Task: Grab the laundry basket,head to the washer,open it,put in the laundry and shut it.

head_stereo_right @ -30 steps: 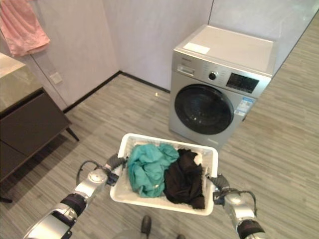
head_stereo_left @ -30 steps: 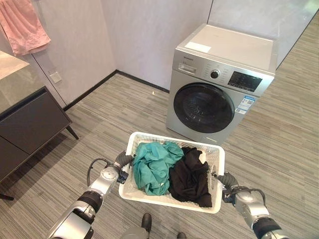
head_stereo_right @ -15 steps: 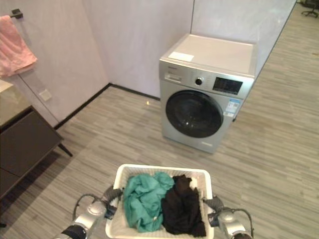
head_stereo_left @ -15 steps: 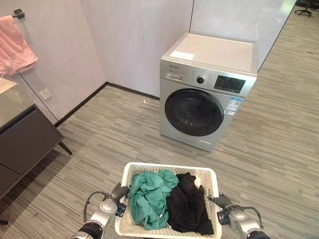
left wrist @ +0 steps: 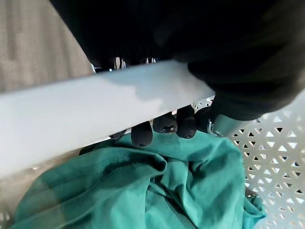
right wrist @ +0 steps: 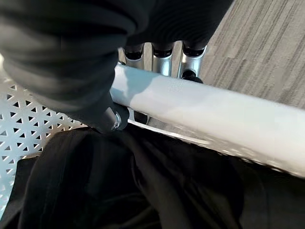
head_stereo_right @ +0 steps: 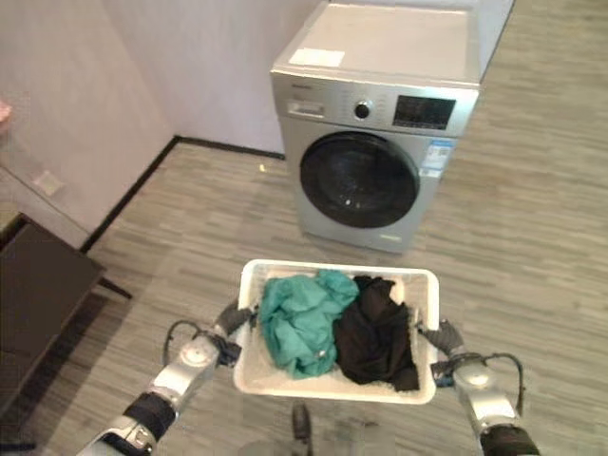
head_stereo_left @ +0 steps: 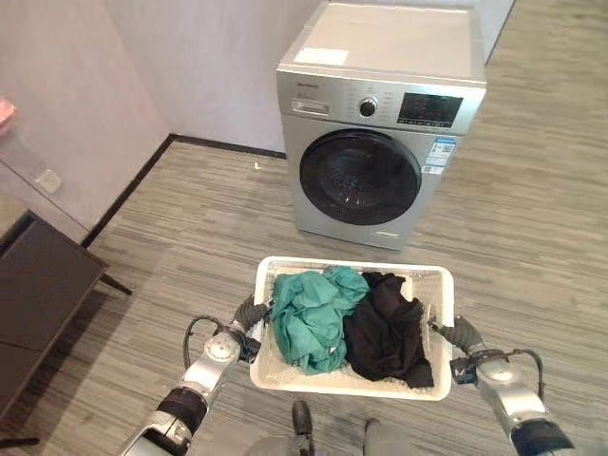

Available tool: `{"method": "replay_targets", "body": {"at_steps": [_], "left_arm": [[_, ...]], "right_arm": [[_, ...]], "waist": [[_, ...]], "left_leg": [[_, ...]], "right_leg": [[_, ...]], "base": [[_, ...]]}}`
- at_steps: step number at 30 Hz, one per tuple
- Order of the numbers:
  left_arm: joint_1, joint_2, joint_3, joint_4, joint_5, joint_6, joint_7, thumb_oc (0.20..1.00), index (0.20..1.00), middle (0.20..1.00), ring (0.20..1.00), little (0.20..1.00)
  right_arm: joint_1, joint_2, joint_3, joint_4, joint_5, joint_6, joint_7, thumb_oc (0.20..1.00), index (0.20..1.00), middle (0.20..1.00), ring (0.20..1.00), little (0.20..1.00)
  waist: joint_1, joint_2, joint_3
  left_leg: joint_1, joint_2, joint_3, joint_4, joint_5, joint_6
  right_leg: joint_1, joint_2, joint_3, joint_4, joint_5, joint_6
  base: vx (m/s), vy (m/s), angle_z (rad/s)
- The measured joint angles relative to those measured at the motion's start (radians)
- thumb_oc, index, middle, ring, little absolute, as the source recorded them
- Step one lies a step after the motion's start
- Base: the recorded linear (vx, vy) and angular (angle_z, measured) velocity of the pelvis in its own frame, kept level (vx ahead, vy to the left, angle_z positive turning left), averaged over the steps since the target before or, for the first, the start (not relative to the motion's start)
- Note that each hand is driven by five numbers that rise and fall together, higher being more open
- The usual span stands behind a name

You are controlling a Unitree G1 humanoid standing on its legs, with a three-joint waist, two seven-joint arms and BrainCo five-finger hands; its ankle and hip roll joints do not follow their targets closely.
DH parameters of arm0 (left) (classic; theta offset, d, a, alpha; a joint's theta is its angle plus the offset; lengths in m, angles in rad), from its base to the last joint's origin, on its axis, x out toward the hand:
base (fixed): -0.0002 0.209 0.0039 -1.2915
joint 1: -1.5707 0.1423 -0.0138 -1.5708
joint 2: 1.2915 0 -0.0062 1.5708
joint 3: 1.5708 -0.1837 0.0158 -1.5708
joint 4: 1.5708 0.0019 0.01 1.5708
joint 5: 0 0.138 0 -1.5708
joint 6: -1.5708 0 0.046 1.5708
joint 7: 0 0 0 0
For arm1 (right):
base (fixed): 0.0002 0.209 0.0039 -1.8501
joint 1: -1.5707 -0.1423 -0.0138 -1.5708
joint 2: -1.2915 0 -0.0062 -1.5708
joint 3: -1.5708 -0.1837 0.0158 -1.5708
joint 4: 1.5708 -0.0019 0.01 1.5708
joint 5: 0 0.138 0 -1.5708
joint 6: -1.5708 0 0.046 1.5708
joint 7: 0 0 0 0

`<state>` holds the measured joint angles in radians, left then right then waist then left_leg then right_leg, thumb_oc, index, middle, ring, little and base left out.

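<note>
**Basket carried between both hands, facing the washer**

The laundry basket, white and perforated, hangs between the two hands with its long axis running from one hand to the other. The left hand grips the rim of one short end: in the left wrist view its dark fingertips curl under the white rim, directly above the teal garment. The right hand grips the opposite short end; the right wrist view shows its fingers wrapped round the rim, with the black garment lying just inside. Both hands are thus closed on the basket, and neither is free.

The washer stands straight ahead of the hands, beyond the basket's far long side and apart from it, with bare floor between. Its round door is closed and faces the basket. The door sits roughly on the midline between the hands, so neither hand is clearly the nearer.

Judged from this layout, the basket has been picked up and the approach is under way. Opening the door calls for a free hand, so the basket would probably have to be set down in front of the washer first.
</note>
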<state>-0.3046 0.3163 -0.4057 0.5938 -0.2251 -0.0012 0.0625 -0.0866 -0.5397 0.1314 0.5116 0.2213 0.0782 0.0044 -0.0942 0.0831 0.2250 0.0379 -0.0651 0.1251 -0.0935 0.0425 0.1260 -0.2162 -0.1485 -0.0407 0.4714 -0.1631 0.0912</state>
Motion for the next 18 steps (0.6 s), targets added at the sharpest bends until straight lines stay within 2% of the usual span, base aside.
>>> {"method": "replay_targets", "body": {"at_steps": [1, 2, 5, 6, 7, 8, 9, 10, 11, 12, 13, 14, 15, 16, 17, 18], "left_arm": [[-0.009, 0.003, 0.0, -0.002, 0.0, 0.001, -0.002, 0.2, 0.2, 0.2, 0.2, 0.2], [-0.017, 0.006, 0.0, -0.015, 0.0, 0.001, -0.001, 0.2, 0.2, 0.2, 0.2, 0.2], [-0.011, 0.012, 0.0, -0.017, 0.0, 0.006, -0.002, 0.2, 0.2, 0.2, 0.2, 0.2], [0.0, 0.017, -0.001, -0.017, 0.0, 0.007, -0.006, 0.2, 0.2, 0.2, 0.2, 0.2], [0.001, 0.018, 0.0, -0.017, 0.0, 0.007, -0.005, 0.2, 0.2, 0.2, 0.2, 0.2], [0.001, 0.02, 0.001, -0.018, -0.001, 0.007, -0.005, 0.2, 0.2, 0.2, 0.2, 0.2], [-0.013, 0.017, 0.034, 0.013, 0.0, 0.016, 0.001, 0.2, 0.2, 0.2, 0.2, 0.2], [-0.021, 0.025, 0.041, 0.035, 0.001, 0.021, 0.007, 0.2, 0.2, 0.2, 0.2, 0.2], [-0.026, 0.037, 0.038, 0.034, 0.003, 0.02, -0.005, 0.2, 0.2, 0.2, 0.2, 0.2], [-0.025, 0.036, 0.037, 0.032, 0.007, 0.02, -0.009, 0.2, 0.2, 0.2, 0.2, 0.2], [-0.015, 0.028, 0.036, 0.024, 0.009, 0.019, -0.009, 0.2, 0.2, 0.2, 0.2, 0.2], [-0.001, 0.005, 0.028, 0.03, 0.009, 0.02, -0.006, 0.2, 0.2, 0.2, 0.2, 0.2], [-0.01, -0.008, 0.017, 0.059, 0.008, 0.009, -0.003, 0.2, 0.2, 0.2, 0.2, 0.2], [-0.035, -0.015, 0.006, 0.073, 0.008, 0.004, 0.0, 0.2, 0.2, 0.2, 0.2, 0.2], [-0.009, -0.023, -0.008, 0.088, 0.004, 0.009, 0.005, 0.2, 0.2, 0.2, 0.2, 0.2], [0.0, -0.022, 0.005, 0.094, -0.009, 0.02, 0.006, 0.2, 0.2, 0.2, 0.2, 0.2]], "right_arm": [[0.0, -0.002, 0.0, -0.004, 0.0, 0.0, -0.001, 0.2, 0.2, 0.2, 0.2, 0.2], [0.001, -0.003, 0.0, -0.006, 0.0, 0.0, -0.001, 0.2, 0.2, 0.2, 0.2, 0.2], [0.0, -0.003, 0.0, -0.007, 0.0, 0.0, 0.001, 0.2, 0.2, 0.2, 0.2, 0.2], [0.0, -0.001, 0.001, -0.01, 0.0, 0.0, 0.003, 0.2, 0.2, 0.2, 0.2, 0.2], [-0.004, 0.0, 0.005, -0.008, 0.0, 0.0, 0.002, 0.2, 0.2, 0.2, 0.2, 0.2], [-0.006, 0.002, 0.007, -0.006, 0.0, 0.001, 0.002, 0.2, 0.2, 0.2, 0.2, 0.2], [-0.034, 0.03, 0.011, -0.024, -0.004, 0.012, -0.008, 0.2, 0.2, 0.2, 0.2, 0.2], [-0.031, 0.031, 0.027, -0.021, -0.004, 0.013, -0.002, 0.2, 0.2, 0.2, 0.2, 0.2], [-0.019, 0.032, 0.032, -0.026, -0.006, 0.013, 0.002, 0.2, 0.2, 0.2, 0.2, 0.2], [0.001, 0.037, 0.032, -0.029, -0.007, 0.013, 0.001, 0.2, 0.2, 0.2, 0.2, 0.2], [0.029, 0.042, 0.032, -0.027, -0.007, 0.012, 0.001, 0.2, 0.2, 0.2, 0.2, 0.2], [0.046, 0.05, 0.025, -0.014, -0.007, 0.011, -0.007, 0.2, 0.2, 0.2, 0.2, 0.2], [0.049, 0.07, -0.008, 0.012, -0.006, 0.006, -0.013, 0.2, 0.2, 0.2, 0.2, 0.2], [0.052, 0.084, -0.026, 0.023, -0.003, 0.007, -0.017, 0.2, 0.2, 0.2, 0.2, 0.2], [0.059, 0.06, 0.004, 0.019, -0.002, 0.008, -0.03, 0.2, 0.2, 0.2, 0.2, 0.2], [0.054, 0.053, 0.036, 0.015, -0.001, 0.008, -0.035, 0.2, 0.2, 0.2, 0.2, 0.2]], "waist": [[-0.007, -0.004, 0.003], [-0.007, -0.022, 0.012], [0.003, -0.039, 0.015], [0.012, -0.053, 0.012], [0.022, -0.06, 0.013], [0.024, -0.059, 0.013], [0.017, -0.046, 0.027], [-0.009, -0.033, 0.024], [-0.025, -0.039, 0.02], [-0.034, -0.06, 0.008], [-0.036, -0.097, -0.018], [-0.045, -0.082, -0.039], [-0.053, -0.083, -0.034], [-0.055, -0.087, -0.033], [-0.013, -0.081, -0.043], [-0.002, -0.089, -0.048]], "left_leg": [[-0.004, -0.004, 0.0, 0.002, 0.001, 0.002], [0.002, -0.011, -0.001, 0.007, -0.003, 0.004], [0.011, -0.011, -0.006, 0.015, -0.016, -0.003], [0.021, -0.016, -0.008, 0.024, -0.03, -0.028], [0.03, -0.016, -0.005, 0.024, -0.038, -0.041], [0.034, -0.01, -0.005, 0.024, -0.054, -0.044], [0.04, 0.033, 0.0, 0.052, -0.089, -0.065], [0.049, 0.08, -0.008, 0.073, -0.111, -0.079], [0.067, 0.093, -0.026, 0.075, -0.125, -0.093], [0.084, 0.095, -0.035, 0.076, -0.136, -0.106], [0.122, 0.097, -0.04, 0.07, -0.17, -0.138], [0.128, 0.131, -0.053, 0.141, -0.183, -0.203], [0.028, 0.163, -0.054, 0.355, -0.228, -0.249], [-0.078, 0.177, -0.054, 0.561, -0.236, -0.255], [-0.261, 0.216, -0.088, 0.946, -0.184, -0.225], [-0.353, 0.202, -0.088, 1.058, -0.167, -0.239]], "right_leg": [[-0.029, -0.008, 0.001, -0.014, 0.005, 0.002], [-0.063, -0.032, 0.002, -0.045, 0.028, 0.005], [-0.058, -0.058, 0.002, -0.113, 0.081, 0.015], [-0.008, -0.072, 0.002, -0.199, 0.215, 0.01], [0.018, -0.072, 0.001, -0.237, 0.225, 0.034], [0.02, -0.063, -0.008, -0.238, 0.218, 0.044], [-0.065, -0.067, -0.158, -0.083, 0.065, 0.099], [-0.057, -0.013, -0.199, -0.206, 0.098, 0.024], [-0.035, 0.01, -0.207, -0.284, 0.136, 0.02], [-0.02, 0.012, -0.209, -0.35, 0.18, 0.02], [0.008, 0.009, -0.21, -0.389, 0.257, 0.02], [0.02, 0.041, -0.22, -0.345, 0.265, 0.011], [0.023, 0.06, -0.236, -0.31, 0.234, -0.035], [0.024, 0.071, -0.242, -0.296, 0.206, -0.075], [0.061, 0.119, -0.211, -0.301, 0.177, -0.137], [0.125, 0.147, -0.194, -0.35, 0.151, -0.138]], "base": [[0.0, 0.0, 0.1], [0.0, 0.0, 0.21], [0.03, 0.007, 0.08], [1.0, -0.145, -0.02], [1.18, -0.187, -0.13], [1.21, -0.285, -0.39], [0.42, -0.177, -0.33], [0.24, -0.135, -0.01], [0.28, -0.142, 0.36], [0.36, -0.325, 0.45], [0.52, -0.545, 0.41], [0.37, -0.462, 0.51], [0.27, -0.296, 0.63], [0.21, -0.13, 0.16], [0.21, -0.129, -0.34], [0.4, -0.041, -0.62]]}}
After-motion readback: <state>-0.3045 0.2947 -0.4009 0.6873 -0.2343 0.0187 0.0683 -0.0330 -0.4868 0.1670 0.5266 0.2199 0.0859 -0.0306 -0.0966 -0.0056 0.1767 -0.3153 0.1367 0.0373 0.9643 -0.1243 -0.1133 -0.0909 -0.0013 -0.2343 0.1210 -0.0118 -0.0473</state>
